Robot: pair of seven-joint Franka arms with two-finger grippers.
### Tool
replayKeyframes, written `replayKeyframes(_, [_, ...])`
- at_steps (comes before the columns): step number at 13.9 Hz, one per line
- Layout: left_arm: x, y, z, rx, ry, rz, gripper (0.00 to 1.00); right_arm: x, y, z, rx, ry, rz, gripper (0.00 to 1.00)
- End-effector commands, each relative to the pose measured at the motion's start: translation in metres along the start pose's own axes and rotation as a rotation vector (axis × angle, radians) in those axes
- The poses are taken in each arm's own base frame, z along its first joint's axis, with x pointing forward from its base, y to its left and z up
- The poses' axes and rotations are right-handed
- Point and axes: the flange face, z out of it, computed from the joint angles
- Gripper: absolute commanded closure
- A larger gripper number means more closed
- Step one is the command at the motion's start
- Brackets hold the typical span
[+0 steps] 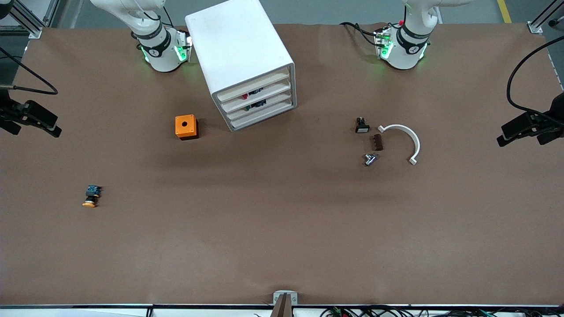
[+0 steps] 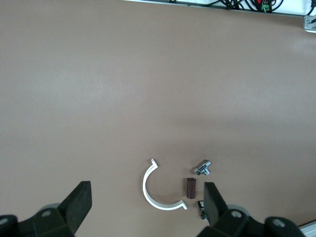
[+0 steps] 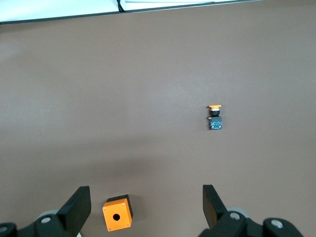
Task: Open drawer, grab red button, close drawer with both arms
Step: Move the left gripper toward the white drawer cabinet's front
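Observation:
The white cabinet stands between the two arm bases, its four drawers facing the front camera. The drawer, second highest, is shut like the other three. A speck of red, the button, shows in the gap above its front. Both hands are at the side edges of the front view; the right arm's base and the left arm's base show too. My left gripper is open and empty, high over a white curved clip. My right gripper is open and empty, high over the orange box.
The orange box with a hole sits beside the cabinet toward the right arm's end. A yellow-capped button lies nearer the front camera. Toward the left arm's end lie the white clip, a brown block, a metal fitting and a small black switch.

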Motion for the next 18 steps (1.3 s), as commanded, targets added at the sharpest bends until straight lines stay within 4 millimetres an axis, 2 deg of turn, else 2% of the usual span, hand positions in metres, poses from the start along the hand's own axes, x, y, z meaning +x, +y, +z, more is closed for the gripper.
replayKeyframes(1, [-0.005, 0.0, -0.007, 0.011, 0.007, 0.001, 0.0, 0.0, -0.002, -0.006, -0.012, 0.011, -0.007, 0.0])
replayKeyframes(4, [-0.005, 0.0, -0.007, 0.009, 0.006, -0.003, 0.0, -0.001, -0.005, -0.007, -0.009, 0.013, -0.012, 0.0])
replayKeyframes(7, [-0.001, -0.006, 0.006, 0.013, -0.019, -0.019, 0.0, -0.002, -0.008, -0.007, -0.009, 0.01, -0.004, 0.0])
replayKeyframes(9, [0.008, -0.006, 0.029, 0.017, -0.054, -0.05, 0.0, -0.002, -0.008, -0.006, -0.009, 0.005, -0.004, 0.0])
replayKeyframes(15, [0.034, 0.006, 0.118, 0.029, -0.18, -0.066, 0.0, -0.003, -0.008, -0.003, -0.009, -0.004, -0.016, 0.0])
replayKeyframes(18, [0.036, 0.026, 0.137, 0.038, -0.202, -0.102, 0.0, -0.003, -0.007, -0.003, -0.009, -0.004, -0.016, 0.0])
